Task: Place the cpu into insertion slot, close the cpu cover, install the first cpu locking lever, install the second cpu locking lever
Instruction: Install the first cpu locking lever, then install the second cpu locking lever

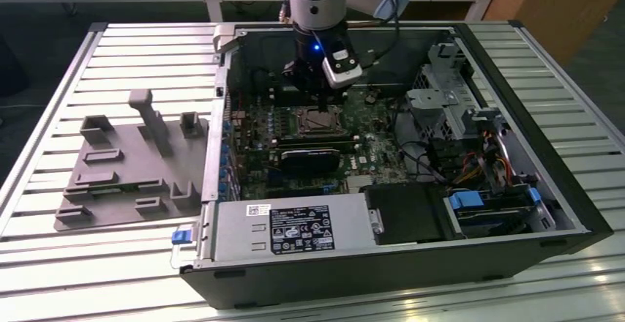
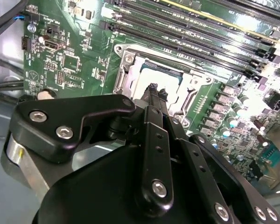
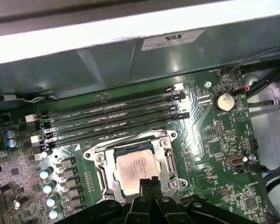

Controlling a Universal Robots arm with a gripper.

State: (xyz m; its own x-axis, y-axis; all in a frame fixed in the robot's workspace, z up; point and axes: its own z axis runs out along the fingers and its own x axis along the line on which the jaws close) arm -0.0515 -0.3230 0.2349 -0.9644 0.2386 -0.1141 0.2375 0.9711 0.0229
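The cpu (image 3: 136,165), a pale silver square chip, lies flat in the insertion slot (image 1: 317,122) on the green motherboard (image 3: 214,135). The cpu cover (image 3: 101,163), a silvery frame with a window, lies down around the chip. Thin metal levers run along the socket's sides; I cannot tell whether they are latched. My gripper (image 3: 149,182) hangs just above the socket's near edge, its two black fingertips pressed together and holding nothing. In the second wrist view the gripper (image 2: 155,89) points down at the socket frame (image 2: 130,70). The exterior view has the gripper (image 1: 317,104) directly over the socket.
Long black memory slots (image 3: 112,116) lie beside the socket. A black card (image 1: 312,157), a grey power supply (image 1: 288,230) and a drive cage (image 1: 459,102) crowd the case. A grey fixture (image 1: 127,168) rests on the slatted table at the exterior view's left.
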